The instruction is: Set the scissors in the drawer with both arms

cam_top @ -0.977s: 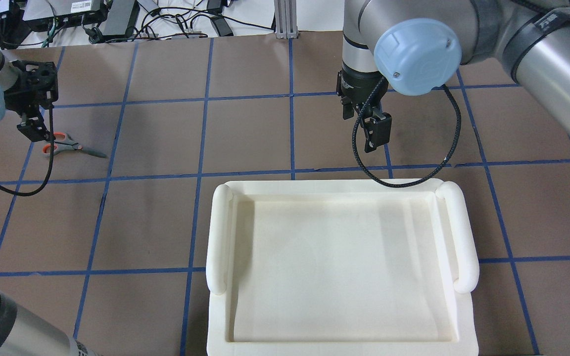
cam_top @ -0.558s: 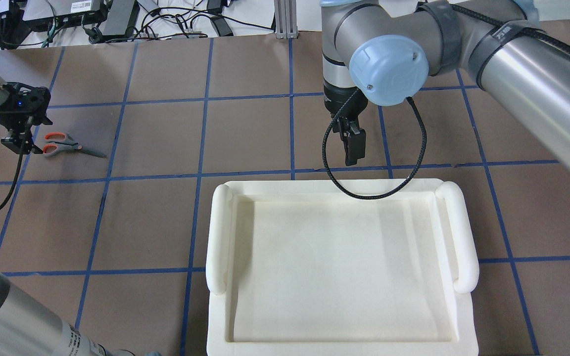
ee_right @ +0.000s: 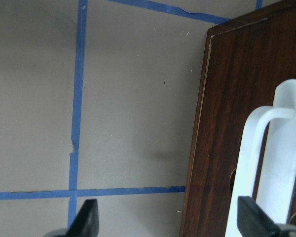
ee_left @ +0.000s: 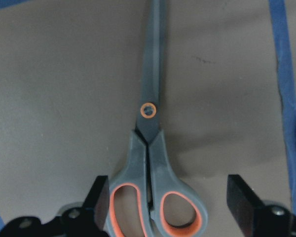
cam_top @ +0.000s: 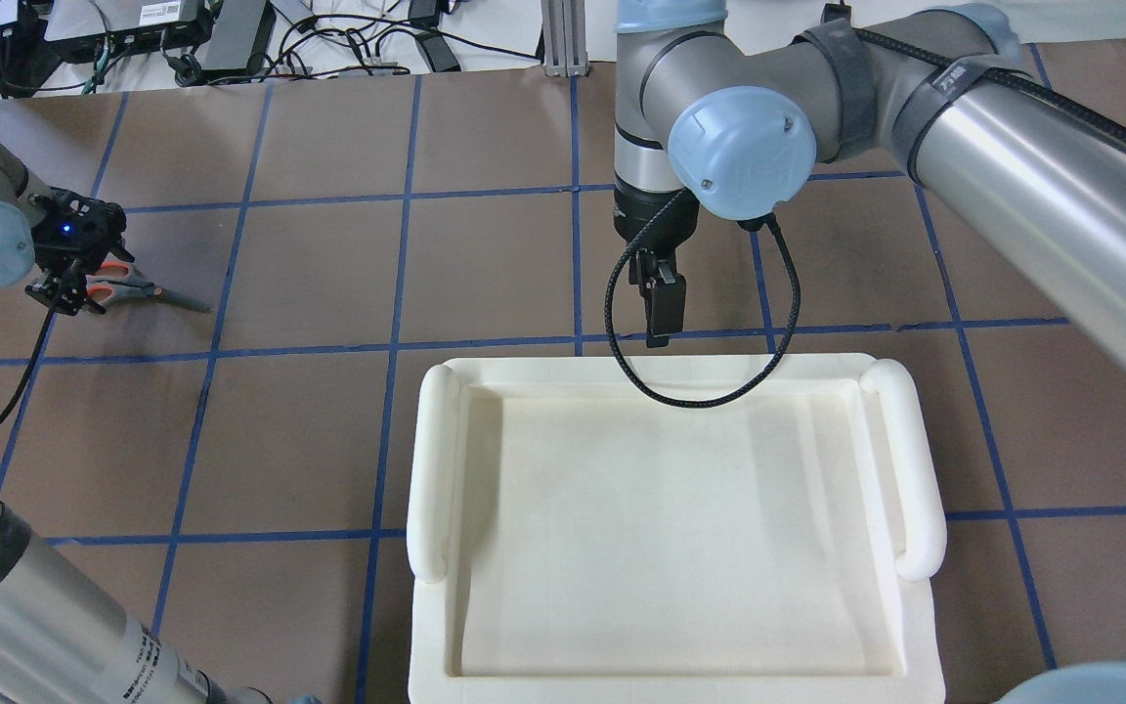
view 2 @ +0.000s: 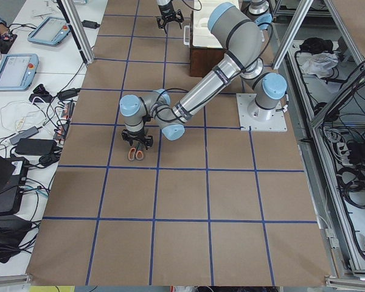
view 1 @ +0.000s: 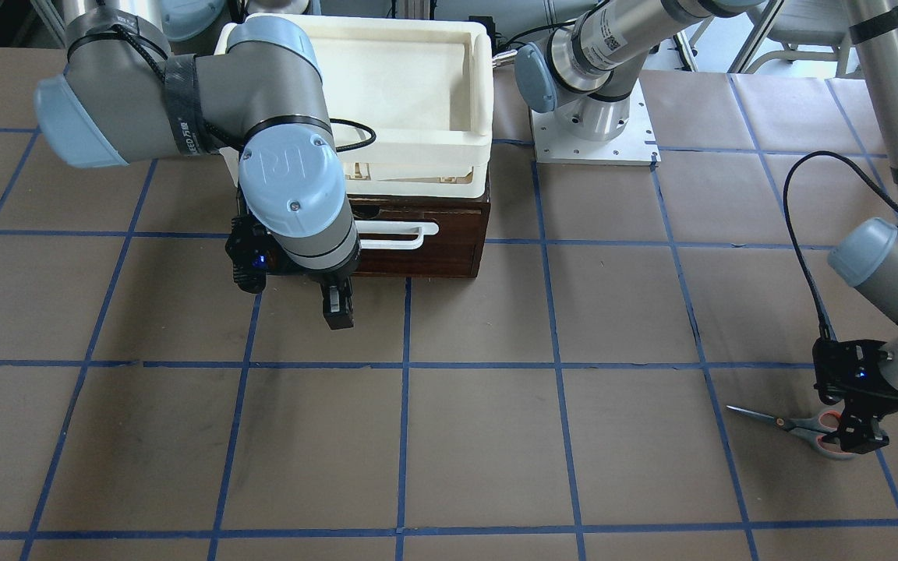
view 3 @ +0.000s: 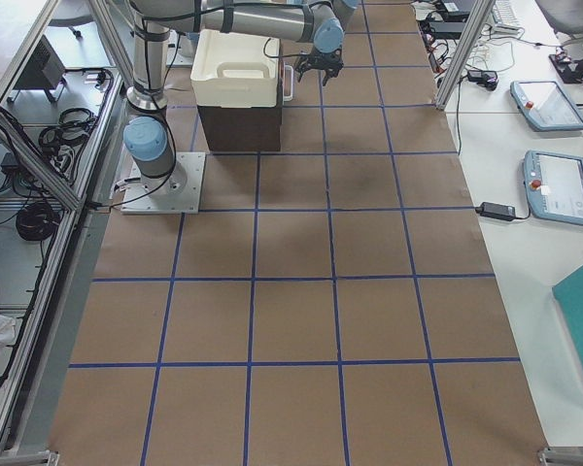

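Low in the right of the front-facing view, the scissors (view 1: 788, 425) lie flat on the brown table (view 1: 496, 436), with blades closed and pointing toward the frame's left and the orange-lined loops toward the right edge. The left gripper (view 1: 858, 432) is down over those loops. Its wrist camera shows the scissors (ee_left: 150, 163) running up the middle of the frame, tip at the top. The left gripper (ee_left: 171, 200) has its fingers spread wide, one on each side of the loops at the bottom edge. The left finger is just beside its loop, and the right one stands apart from the other loop, so nothing is gripped. Farther up, left of centre, the right gripper (view 1: 336, 308) hangs just in front of the closed drawer (view 1: 449, 253), below its white handle (view 1: 394, 234). In the right wrist view the fingers are also wide apart at the bottom corners. The dark wooden front fills the right side, and the handle (ee_right: 281, 148) is close to the right finger; I cannot tell whether they touch. On top of the drawer's brown box, toward the top of the frame, sits a white foam tray (view 1: 480, 93).
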`<control>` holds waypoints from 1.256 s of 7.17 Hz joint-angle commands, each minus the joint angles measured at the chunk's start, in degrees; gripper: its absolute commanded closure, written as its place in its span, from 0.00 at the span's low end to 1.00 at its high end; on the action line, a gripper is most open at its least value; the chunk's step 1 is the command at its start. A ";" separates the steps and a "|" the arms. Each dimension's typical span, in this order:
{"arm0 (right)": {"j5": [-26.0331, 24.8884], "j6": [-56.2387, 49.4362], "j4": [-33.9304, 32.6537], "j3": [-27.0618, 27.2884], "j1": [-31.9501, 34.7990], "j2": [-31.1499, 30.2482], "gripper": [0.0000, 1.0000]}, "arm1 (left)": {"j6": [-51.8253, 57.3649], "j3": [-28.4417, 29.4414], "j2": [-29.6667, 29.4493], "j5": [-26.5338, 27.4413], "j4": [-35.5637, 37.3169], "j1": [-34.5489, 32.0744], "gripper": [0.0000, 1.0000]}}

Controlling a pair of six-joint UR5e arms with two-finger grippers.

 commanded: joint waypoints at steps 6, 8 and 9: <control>0.41 7.65 2.01 -0.64 1.09 1.99 0.00 | 0.70 -0.87 -1.15 -0.53 0.20 -0.12 0.32; 0.41 8.04 2.62 -0.64 1.09 1.90 0.00 | 0.18 -0.88 -1.32 -0.53 0.20 -0.30 0.34; 0.41 8.12 3.50 -0.64 1.09 1.90 0.00 | -0.09 -0.88 -1.06 -0.62 0.20 -0.39 0.35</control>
